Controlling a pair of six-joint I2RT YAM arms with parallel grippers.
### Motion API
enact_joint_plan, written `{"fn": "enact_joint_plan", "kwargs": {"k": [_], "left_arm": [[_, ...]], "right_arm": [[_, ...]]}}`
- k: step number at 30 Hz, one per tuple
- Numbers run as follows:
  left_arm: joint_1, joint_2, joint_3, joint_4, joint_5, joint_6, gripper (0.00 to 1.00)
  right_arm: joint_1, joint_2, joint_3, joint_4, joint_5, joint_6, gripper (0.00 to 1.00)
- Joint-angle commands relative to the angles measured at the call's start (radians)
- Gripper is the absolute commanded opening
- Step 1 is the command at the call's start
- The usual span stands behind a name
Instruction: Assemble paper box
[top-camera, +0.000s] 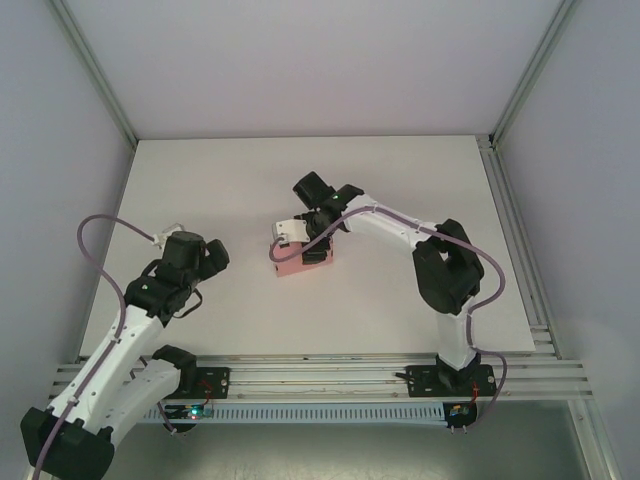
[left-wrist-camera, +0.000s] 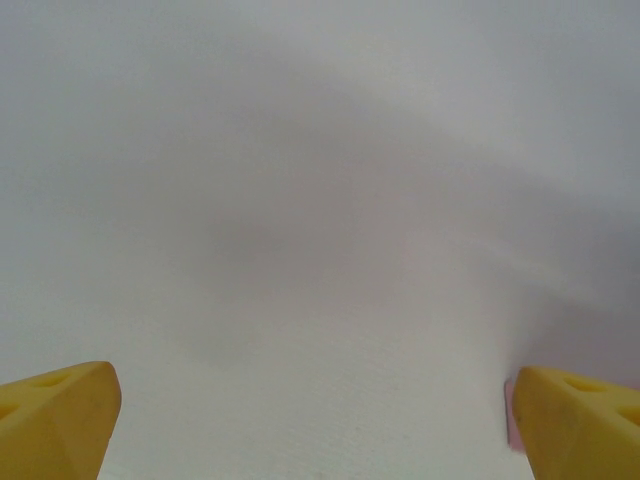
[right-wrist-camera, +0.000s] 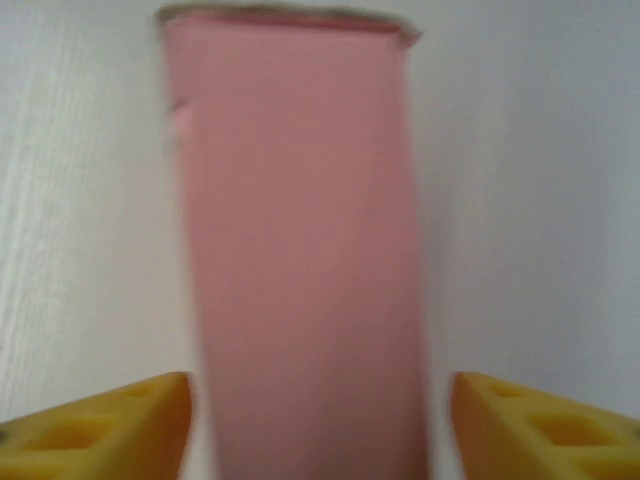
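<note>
Mid-frame the paper box (top-camera: 298, 265) was seen folded, seemingly near done — gripped by the half-open right gripper (right-wrist-camera: 320, 405); left gripper (left-wrist-camera: 315, 405) gaped empty

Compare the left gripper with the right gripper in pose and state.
The left gripper has table between its fingers; the right gripper grips the pink paper box. The left gripper's jaws stand wider apart than the right gripper's. From above, the left gripper sits off to the left, apart from the box, while the right gripper is over it. Both have yellow fingers and only the right one is clamped on anything.
</note>
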Motion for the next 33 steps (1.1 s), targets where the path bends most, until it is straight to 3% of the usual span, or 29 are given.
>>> {"fn": "enact_joint_plan", "kwargs": {"k": [1,3,8,12,20,25,27,30,33], "left_arm": [[0.013,-0.01,0.007,-0.046,-0.033,0.003,1.0],[0.015,-0.012,0.017,-0.053,-0.043,-0.002,1.0],[0.016,-0.035,0.007,-0.038,-0.025,-0.017,1.0],[0.017,-0.057,-0.022,-0.016,-0.012,-0.039,1.0],[0.017,-0.065,-0.015,0.01,0.046,-0.025,1.0],[0.016,-0.074,-0.029,0.037,0.052,-0.021,1.0],[0.016,-0.073,-0.03,0.047,0.05,-0.018,1.0],[0.018,-0.065,-0.024,0.069,0.047,-0.004,1.0],[0.018,-0.05,-0.027,0.126,0.021,0.034,1.0]], "right_arm": [[0.008,-0.009,0.013,0.105,0.185,0.028,0.39],[0.018,-0.042,-0.022,0.225,0.296,0.026,0.33],[0.03,-0.085,-0.119,0.54,0.58,0.011,0.34],[0.062,-0.04,-0.261,0.807,0.815,-0.089,0.35],[0.138,-0.134,-0.51,0.779,0.687,-0.016,0.47],[0.201,-0.277,-0.635,0.661,0.635,0.039,0.89],[0.207,-0.365,-0.646,0.598,0.582,0.118,0.96],[0.168,-0.512,-0.657,0.569,0.441,0.276,0.98],[0.035,-0.651,-0.698,0.629,0.349,0.548,0.98]]}}
